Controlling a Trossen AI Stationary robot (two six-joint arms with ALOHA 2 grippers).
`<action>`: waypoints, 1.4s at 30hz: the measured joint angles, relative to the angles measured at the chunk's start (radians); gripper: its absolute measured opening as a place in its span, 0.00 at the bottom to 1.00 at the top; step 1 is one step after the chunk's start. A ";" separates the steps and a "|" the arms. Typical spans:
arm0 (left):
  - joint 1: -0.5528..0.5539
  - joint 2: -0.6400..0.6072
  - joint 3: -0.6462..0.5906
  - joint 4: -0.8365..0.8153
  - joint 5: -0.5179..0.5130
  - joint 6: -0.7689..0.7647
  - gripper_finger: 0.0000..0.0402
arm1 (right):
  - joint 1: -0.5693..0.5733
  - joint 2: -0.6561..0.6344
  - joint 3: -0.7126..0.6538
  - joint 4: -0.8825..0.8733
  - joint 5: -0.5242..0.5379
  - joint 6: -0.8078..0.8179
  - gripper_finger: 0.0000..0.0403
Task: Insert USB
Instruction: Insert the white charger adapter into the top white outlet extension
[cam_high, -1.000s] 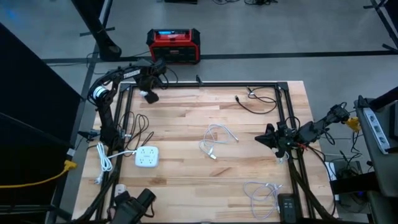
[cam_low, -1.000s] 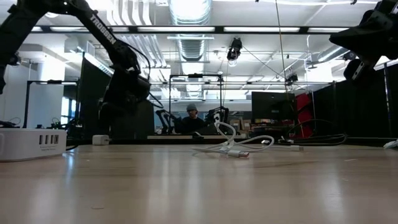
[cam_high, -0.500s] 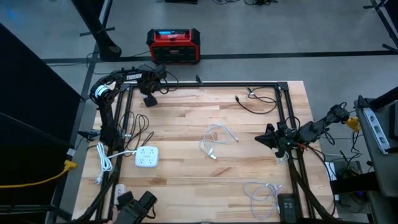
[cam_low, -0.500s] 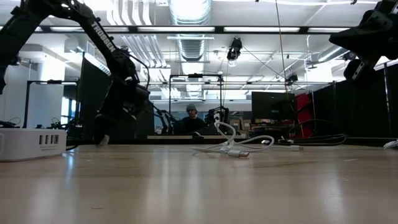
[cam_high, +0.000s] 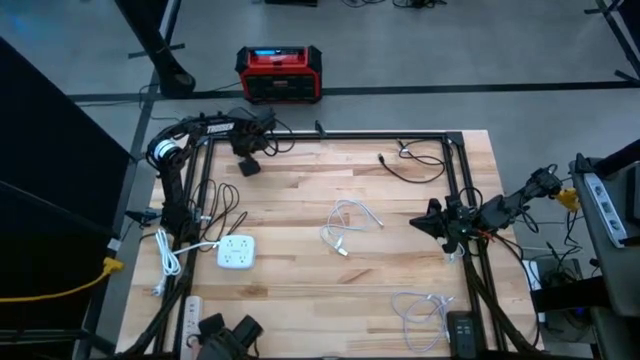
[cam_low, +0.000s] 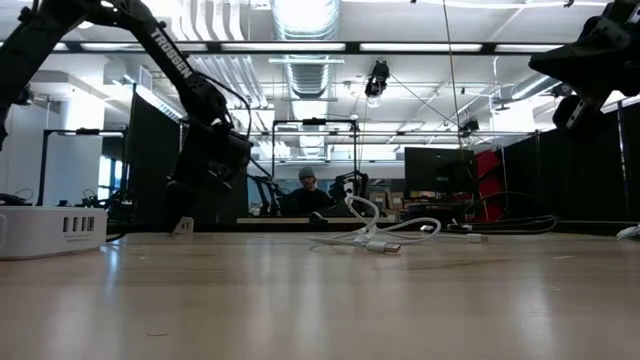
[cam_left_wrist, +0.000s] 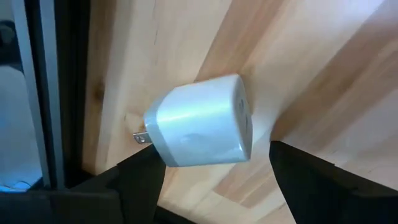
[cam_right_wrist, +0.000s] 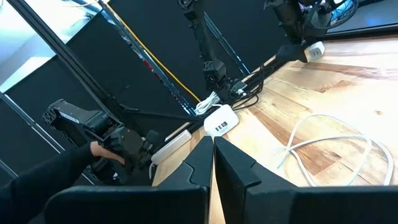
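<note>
Left gripper: your left gripper is down at the bench's far-left corner, jaws spread wide on either side of the white charger block, not clamped on it.
Charger block: it lies on its side on the bench by the far edge, prongs toward the black frame rail. I read it as small, light, hard plastic, slick on its glossy faces, so it will likely skid if you nudge it.
Where to grip: take it across the 2 flat sides, mid-body, clear of the prongs.
Right gripper: your right gripper hangs clenched and empty near the right edge, waiting.
USB cable: the white cable lies coiled near the bench's middle, well apart from both grippers; soft and floppy, only the plug end is stiff, so take hold there.
Power strip hub: the white hub rests near the left edge.
Person: a sleeve and hand show past the near-left corner.
</note>
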 joint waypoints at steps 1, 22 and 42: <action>-0.006 0.000 0.006 0.000 0.000 0.000 0.68 | 0.000 0.000 0.000 0.000 0.000 0.000 0.00; -0.152 0.000 0.087 -0.063 0.220 -0.196 0.68 | 0.000 0.000 0.000 0.000 0.000 -0.005 0.00; -0.220 -0.049 0.120 -0.028 0.227 -0.236 0.43 | 0.000 0.000 0.000 0.000 0.000 -0.001 0.00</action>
